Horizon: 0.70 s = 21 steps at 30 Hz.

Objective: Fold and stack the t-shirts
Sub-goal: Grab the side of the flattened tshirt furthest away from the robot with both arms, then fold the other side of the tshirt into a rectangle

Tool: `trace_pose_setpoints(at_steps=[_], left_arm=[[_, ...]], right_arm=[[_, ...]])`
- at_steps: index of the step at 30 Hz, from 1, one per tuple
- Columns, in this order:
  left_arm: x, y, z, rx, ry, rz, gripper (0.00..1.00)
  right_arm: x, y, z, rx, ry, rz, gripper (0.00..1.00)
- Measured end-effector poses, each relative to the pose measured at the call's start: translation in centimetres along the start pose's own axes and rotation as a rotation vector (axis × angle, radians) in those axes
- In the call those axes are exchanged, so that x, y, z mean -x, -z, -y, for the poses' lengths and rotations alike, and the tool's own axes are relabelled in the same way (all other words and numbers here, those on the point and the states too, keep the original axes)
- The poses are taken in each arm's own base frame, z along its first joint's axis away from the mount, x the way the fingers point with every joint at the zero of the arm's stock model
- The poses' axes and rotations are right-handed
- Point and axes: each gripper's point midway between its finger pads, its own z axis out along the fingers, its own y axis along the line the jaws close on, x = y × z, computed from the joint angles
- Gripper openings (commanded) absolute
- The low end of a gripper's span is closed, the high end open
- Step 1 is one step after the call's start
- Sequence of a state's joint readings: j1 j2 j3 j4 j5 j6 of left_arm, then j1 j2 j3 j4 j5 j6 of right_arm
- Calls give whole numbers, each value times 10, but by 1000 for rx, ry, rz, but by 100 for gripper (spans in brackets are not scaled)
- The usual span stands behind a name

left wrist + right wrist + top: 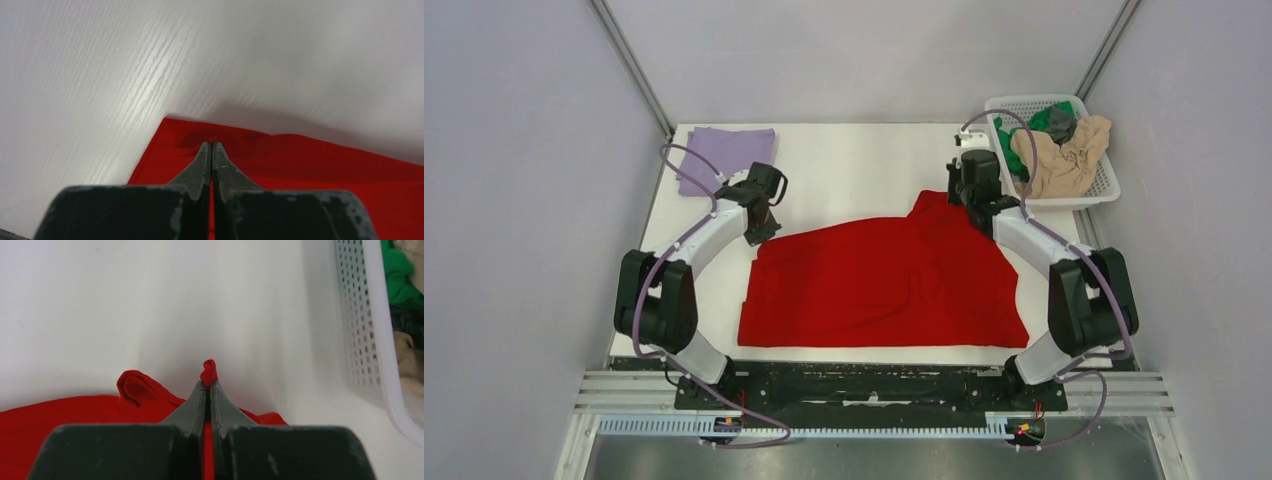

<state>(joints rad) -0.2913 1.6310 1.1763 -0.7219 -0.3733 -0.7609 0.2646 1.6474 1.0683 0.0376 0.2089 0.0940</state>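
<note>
A bright red t-shirt (pixel 884 285) lies spread on the white table (pixel 854 165), its far right part bunched. My left gripper (pixel 762 232) is shut on the shirt's far left corner; in the left wrist view the jaws (pixel 211 146) pinch red cloth (pixel 310 165). My right gripper (pixel 977 207) is shut on the shirt's far right edge; in the right wrist view a red tuft (pixel 209 371) sticks out past the closed tips (pixel 207 385). A folded lavender t-shirt (pixel 724 152) lies at the far left corner.
A white mesh basket (pixel 1096 192) at the far right holds beige (pixel 1064 155), green (pixel 1014 150) and dark grey (pixel 1054 122) shirts; its wall shows in the right wrist view (pixel 365 330). Grey walls enclose the table on three sides.
</note>
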Motion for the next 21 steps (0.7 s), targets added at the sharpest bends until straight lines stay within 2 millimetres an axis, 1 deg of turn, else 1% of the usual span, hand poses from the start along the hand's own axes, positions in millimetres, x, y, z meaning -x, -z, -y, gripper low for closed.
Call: trace_pose_setpoints(at_steps=[3,8,11,15,17,19,21], left_arm=[[-8,9,-7,-12,-6,12,2],[-17,18,-20,-24,-4,35,2],[-20,23,-27,-31,2,47,2],[-30,28,-37,-46,6,61,2],[-34,30,-42,-51,6,65,2],[-39,32,-46,-56,4,68,2],[-44,34,-49,-65,2,73,2]], right_arm=[[-6,29,2,12,-11,19,0],[-27,77,5,17,-3,22,0],[-37,102,6,25,0,27,0],[-48,128,8,29,2,22,0],[-55,137,8,30,11,8,0],[-65,144,7,29,26,-15,0],[-79,150,7,29,43,-50,0]])
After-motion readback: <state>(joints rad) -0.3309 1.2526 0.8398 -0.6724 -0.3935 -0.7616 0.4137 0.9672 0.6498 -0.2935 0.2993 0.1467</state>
